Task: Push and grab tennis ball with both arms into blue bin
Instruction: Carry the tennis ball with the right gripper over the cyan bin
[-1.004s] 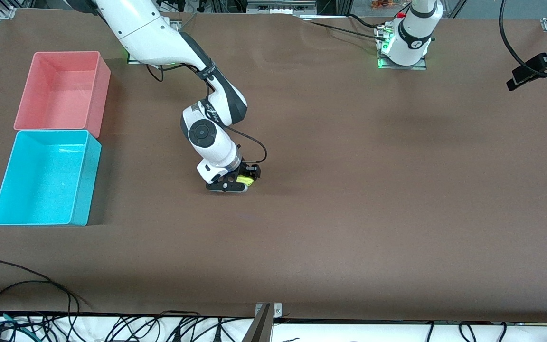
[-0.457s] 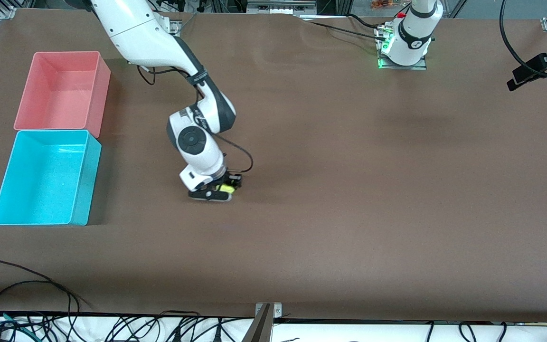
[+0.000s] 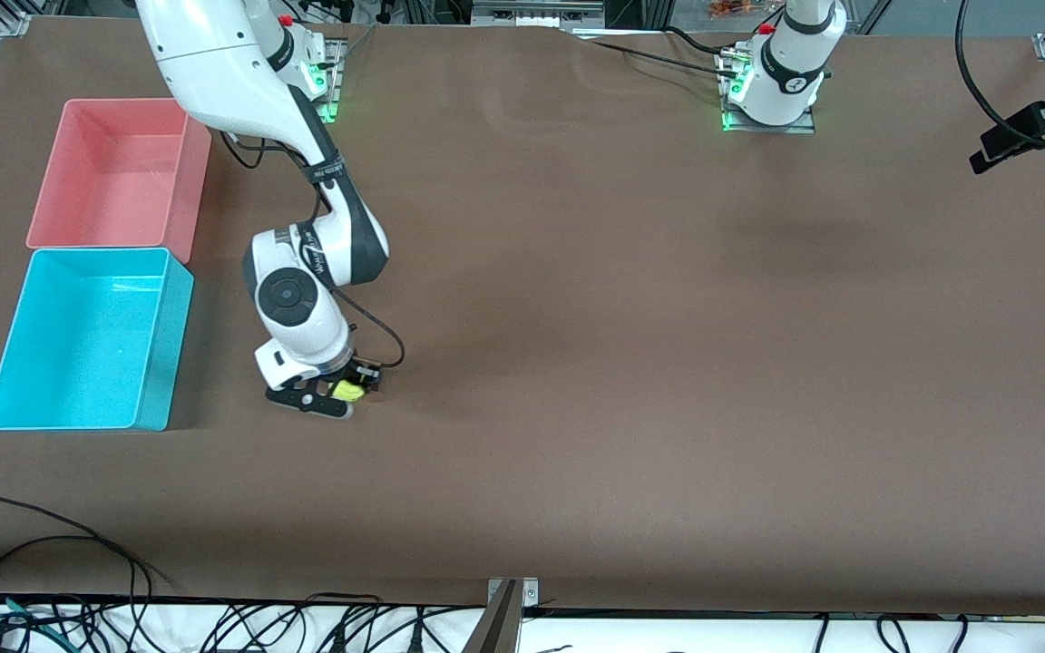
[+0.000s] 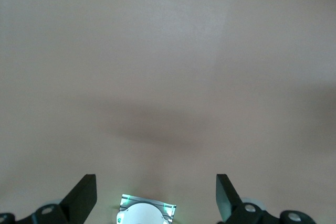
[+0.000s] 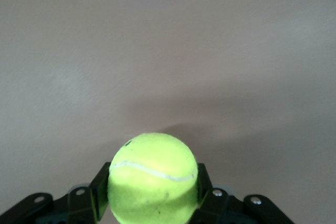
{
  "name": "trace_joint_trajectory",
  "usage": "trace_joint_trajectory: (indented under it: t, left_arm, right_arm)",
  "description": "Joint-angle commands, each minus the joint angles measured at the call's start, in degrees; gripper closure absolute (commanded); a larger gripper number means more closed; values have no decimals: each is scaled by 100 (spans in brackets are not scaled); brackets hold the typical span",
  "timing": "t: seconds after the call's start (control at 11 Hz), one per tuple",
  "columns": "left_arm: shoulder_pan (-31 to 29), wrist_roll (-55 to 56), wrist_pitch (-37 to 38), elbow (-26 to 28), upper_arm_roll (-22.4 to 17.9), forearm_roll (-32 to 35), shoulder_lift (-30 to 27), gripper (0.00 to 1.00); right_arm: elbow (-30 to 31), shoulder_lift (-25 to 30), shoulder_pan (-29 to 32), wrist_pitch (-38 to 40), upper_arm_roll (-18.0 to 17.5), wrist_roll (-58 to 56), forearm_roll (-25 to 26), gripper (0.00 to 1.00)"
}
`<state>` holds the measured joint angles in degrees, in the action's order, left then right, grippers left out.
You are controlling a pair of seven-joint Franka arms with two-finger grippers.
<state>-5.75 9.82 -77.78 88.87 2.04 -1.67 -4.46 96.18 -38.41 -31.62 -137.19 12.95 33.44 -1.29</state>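
Note:
The yellow-green tennis ball (image 3: 346, 390) is clamped between the fingers of my right gripper (image 3: 341, 392), which hangs just above the brown table, between the table's middle and the blue bin (image 3: 155, 363). In the right wrist view the ball (image 5: 153, 174) fills the space between the black fingers (image 5: 98, 190). The light cyan-blue bin sits at the right arm's end of the table and holds nothing. My left gripper (image 4: 156, 198) is open and empty, high above its own green-lit base (image 4: 147, 211); both arms' bases show in the front view.
A pink tub (image 3: 187, 172) of the same size stands against the blue bin, farther from the front camera. My black left gripper juts in at the left arm's end. Cables (image 3: 51, 544) lie along the table's near edge.
My right arm has swung toward the blue bin, carrying the tennis ball with it across the table. The left arm has not moved.

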Motion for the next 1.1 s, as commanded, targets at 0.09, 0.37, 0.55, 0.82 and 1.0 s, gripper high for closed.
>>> trace_joint_trajectory:
  t: [0.09, 0.37, 0.55, 0.82, 1.0]
  left_arm:
    - [-22, -33, 79, -204, -20, -52, 103, 0]
    - [-31, -41, 79, -204, -20, -61, 94, 0]
    - [-13, -41, 79, -204, -2, -70, 103, 0]
    - [-5, -41, 79, -204, -2, -70, 103, 0]
    - [13, -41, 79, -204, -2, -70, 103, 0]
  right_arm:
    - [-152, 552, 15, 1192, 611, -764, -10, 98]
    - [-134, 957, 391, 2053, 788, -1697, -20, 98]
    - [14, 1282, 830, 2441, 876, -2461, -11, 97]
    - [208, 1485, 1542, 2522, 1068, -3815, -11, 97]
    - [235, 1477, 1798, 2505, 1306, -4483, -11, 97]
